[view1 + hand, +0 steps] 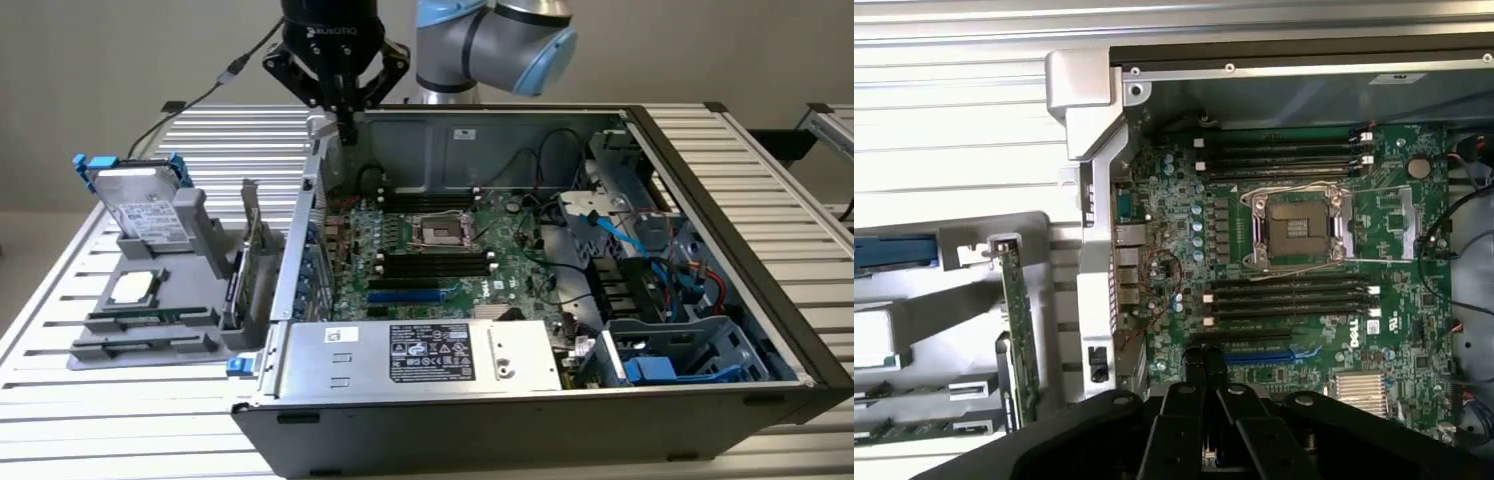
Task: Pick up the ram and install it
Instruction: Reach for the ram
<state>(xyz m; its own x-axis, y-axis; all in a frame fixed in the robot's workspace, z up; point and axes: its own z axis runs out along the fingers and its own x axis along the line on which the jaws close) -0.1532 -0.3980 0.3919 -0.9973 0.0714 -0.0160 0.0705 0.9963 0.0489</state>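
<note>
Power supply (414, 355) sits nearest you in the exterior view, a grey box with a label at the front of the open computer case (534, 430), which lies on its side on the slatted surface (80, 400). Behind it you see the green motherboard (514, 250), with its processor socket (441, 232) set between two banks of long black memory slots (434, 265).

On the exterior view's left, outside the case, a grey holder (147, 345) stands on the surface. The ram (140, 319) lies flat in a low groove of that holder, and in the wrist view you can find it as a green strip (929, 428) at the picture's edge. Just beside it a taller green expansion card (250, 260) stands upright, and a hard drive (140, 205) leans at the holder's far end.

Farther back, your claw (344, 128) hangs over the far corner of the case on the exterior view's left, pointing down, well apart from the ram. Its fingers (1194, 372) are drawn together and grip nothing; in the wrist view they hover above the motherboard.
</note>
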